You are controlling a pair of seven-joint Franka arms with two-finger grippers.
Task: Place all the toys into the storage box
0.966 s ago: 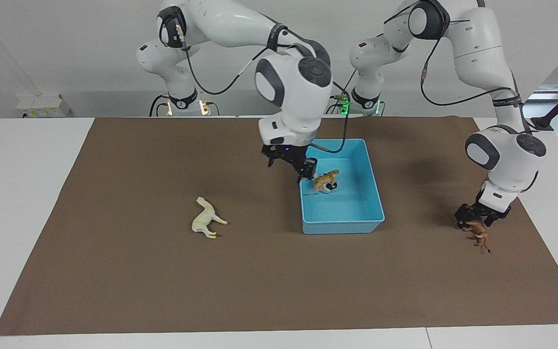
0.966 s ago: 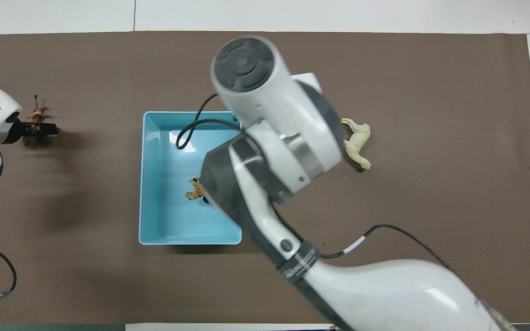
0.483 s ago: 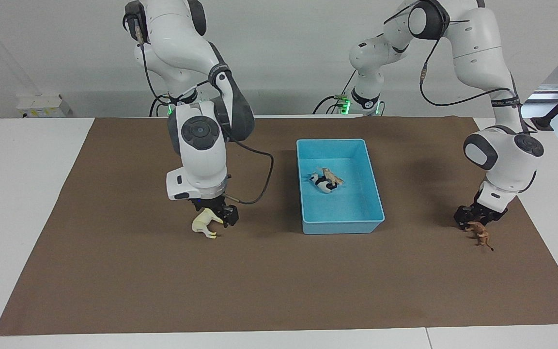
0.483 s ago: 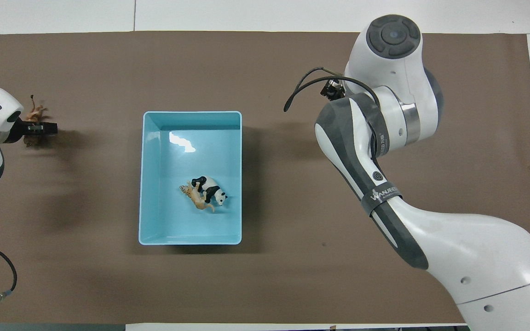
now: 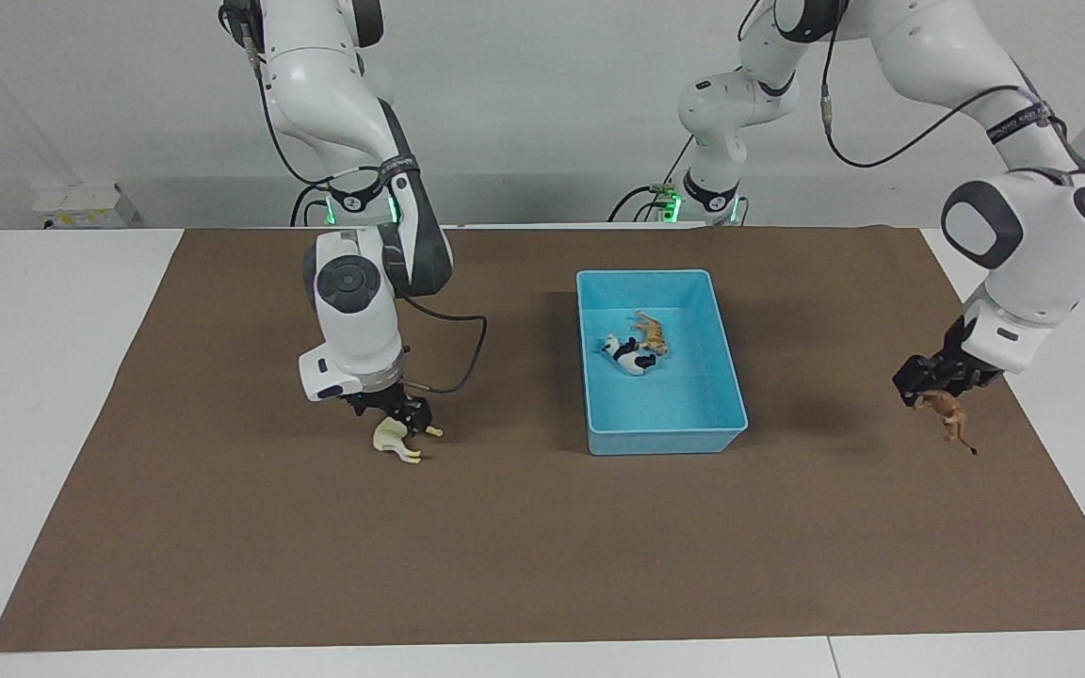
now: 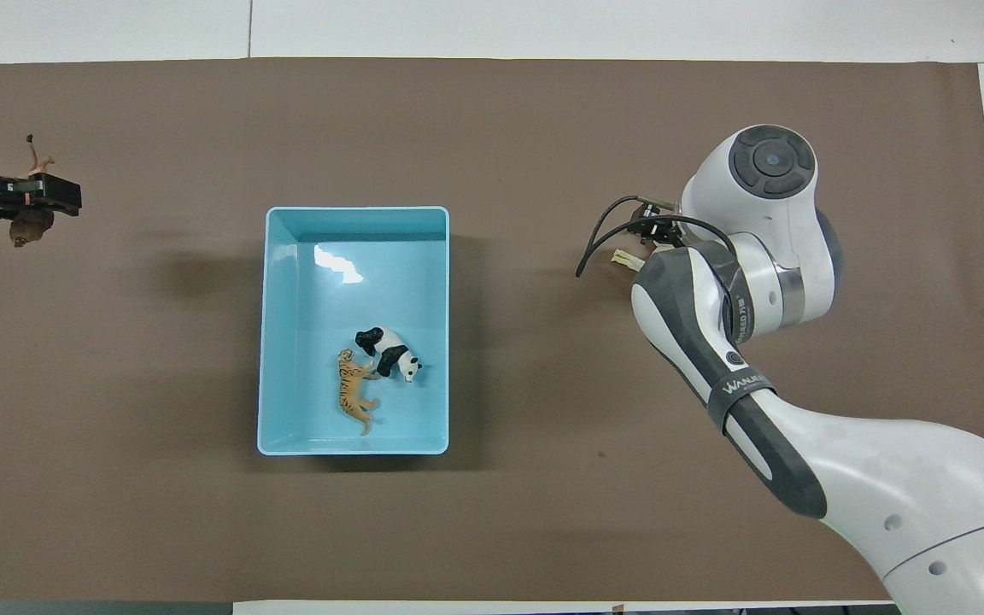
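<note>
A brown mat (image 5: 542, 527) covers the counter (image 5: 43, 377), and at its centre in the facing view sits the light blue storage box (image 5: 726, 372), where the panda (image 5: 627, 355) and the tiger (image 5: 651, 331) lie touching each other. At centre left of that view the right end effector (image 5: 401, 414) is down with its fingers apart around the cream horse (image 5: 394, 441) lying on the mat. At the right edge the left end effector (image 5: 929, 384) is raised and clamped on the brown lion (image 5: 947, 414), which hangs clear of the mat.
</note>
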